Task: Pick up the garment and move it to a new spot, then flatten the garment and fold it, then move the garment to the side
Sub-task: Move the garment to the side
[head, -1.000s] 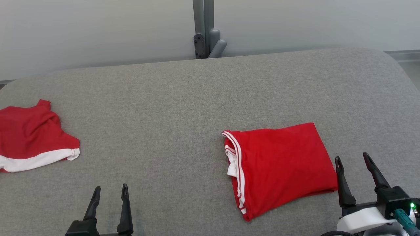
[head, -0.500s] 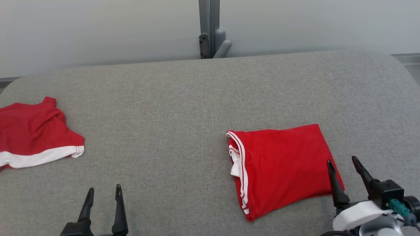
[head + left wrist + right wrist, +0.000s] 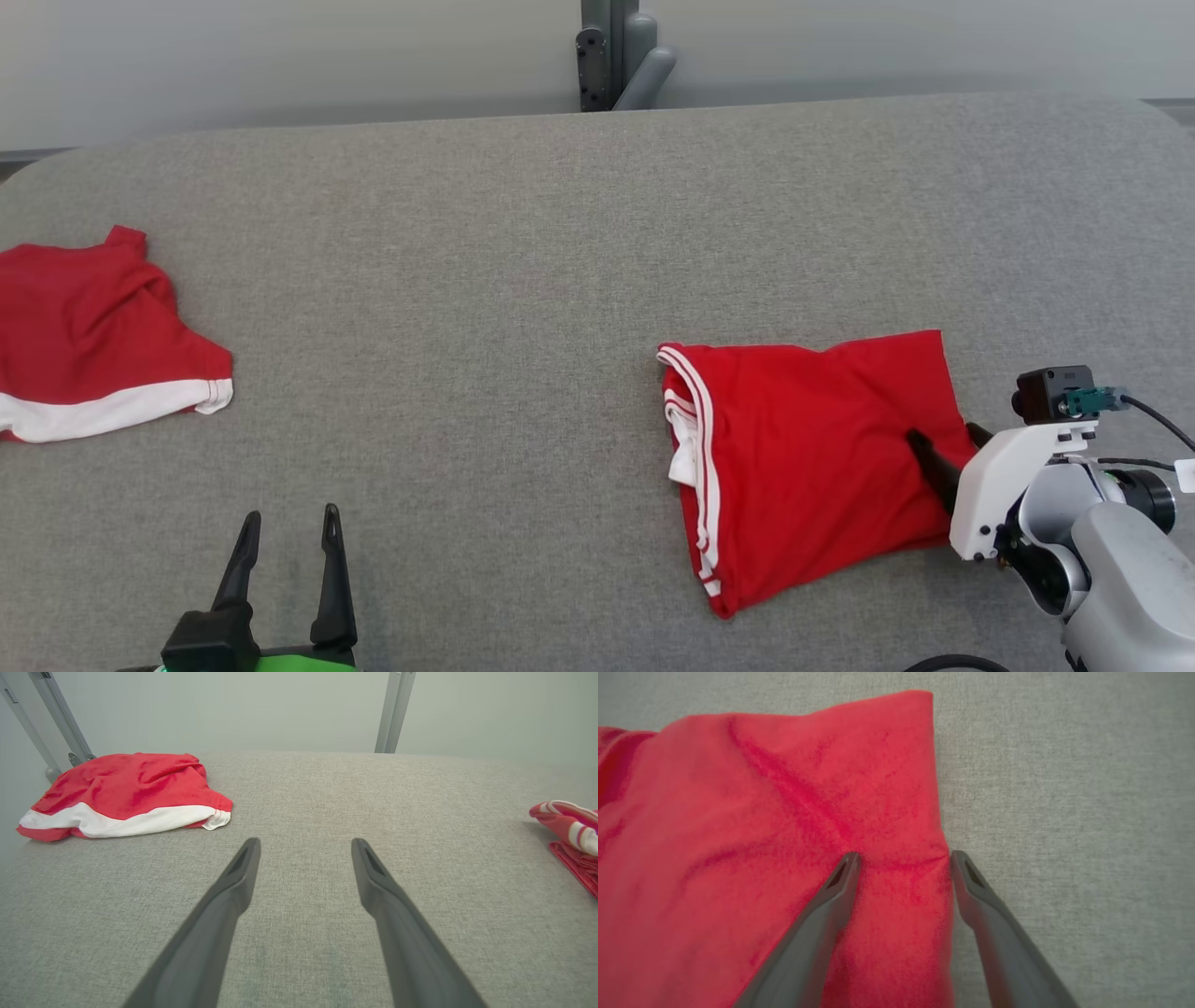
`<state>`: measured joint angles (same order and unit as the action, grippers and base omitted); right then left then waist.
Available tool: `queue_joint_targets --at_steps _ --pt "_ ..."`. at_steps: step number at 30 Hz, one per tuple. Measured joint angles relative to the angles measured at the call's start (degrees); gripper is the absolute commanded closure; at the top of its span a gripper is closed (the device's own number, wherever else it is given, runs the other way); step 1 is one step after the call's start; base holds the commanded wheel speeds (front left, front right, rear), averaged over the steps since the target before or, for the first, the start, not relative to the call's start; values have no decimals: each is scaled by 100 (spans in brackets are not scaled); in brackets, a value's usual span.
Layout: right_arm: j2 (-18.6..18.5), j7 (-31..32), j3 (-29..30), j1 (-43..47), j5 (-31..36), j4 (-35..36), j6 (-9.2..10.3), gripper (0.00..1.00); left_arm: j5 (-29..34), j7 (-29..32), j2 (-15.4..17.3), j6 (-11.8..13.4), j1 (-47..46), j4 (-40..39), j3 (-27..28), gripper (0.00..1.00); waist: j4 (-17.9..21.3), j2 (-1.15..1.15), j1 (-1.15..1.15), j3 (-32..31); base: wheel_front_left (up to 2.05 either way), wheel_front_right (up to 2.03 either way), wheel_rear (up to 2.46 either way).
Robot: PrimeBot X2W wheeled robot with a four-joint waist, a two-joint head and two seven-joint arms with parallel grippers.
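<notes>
Red folded garment lies right of centre on the grey tabletop. The right gripper has its jaws spread wide astride the garment's right edge, one finger on the cloth, pinching nothing. The left gripper hovers near the front-left, jaws spread, empty. Another red-and-white cloth lies far left.

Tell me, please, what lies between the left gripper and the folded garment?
Bare grey surface, seen in the head view, separates the left gripper from the garment.

No readable text (apparently) anywhere.
</notes>
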<state>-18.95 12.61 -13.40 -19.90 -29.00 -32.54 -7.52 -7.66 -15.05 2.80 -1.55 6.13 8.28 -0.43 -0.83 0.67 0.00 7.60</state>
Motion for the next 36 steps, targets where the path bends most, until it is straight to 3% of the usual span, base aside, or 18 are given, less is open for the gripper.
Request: queue_joint_targets --at_steps 4,5,6,7,12,18,30,35,36 --pt "-34 -2 -175 -168 -297 -327 1 0 25 0 1 -30 -79 25 19 0 -101 0 0 83 0 0 0" --pt "-34 -11 -220 -208 -382 -354 2 56 24 0 1 -29 -85 15 24 0 -114 0 0 104 0 0 0" --pt "-36 -55 -256 -250 -475 -371 2 85 25 0 1 -29 -87 4 31 0 -120 0 0 129 0 0 0" --pt "-40 -69 -290 -308 -573 -380 2 100 25 0 1 -29 -91 -9 34 0 -121 0 0 160 0 0 0" --pt "-223 -122 -548 -767 -936 -281 -1 100 83 0 2 -60 -240 -111 83 0 -31 0 0 367 0 0 0" --pt "-938 -53 -422 -1685 -890 -359 -1 100 301 0 25 -248 -686 -447 187 0 198 0 0 819 0 0 0" --pt "-1985 -250 501 -2784 -35 -1695 -1 100 533 0 263 -450 -935 -709 151 0 631 0 1 1818 0 0 0" --pt "-1906 -626 753 -3209 474 -2194 -1 100 553 0 316 -458 -907 -758 170 0 668 0 1 2061 0 0 0" --pt "-1855 -756 784 -3260 576 -2262 -1 87 553 0 311 -455 -905 -758 187 0 663 0 1 2093 0 0 0"
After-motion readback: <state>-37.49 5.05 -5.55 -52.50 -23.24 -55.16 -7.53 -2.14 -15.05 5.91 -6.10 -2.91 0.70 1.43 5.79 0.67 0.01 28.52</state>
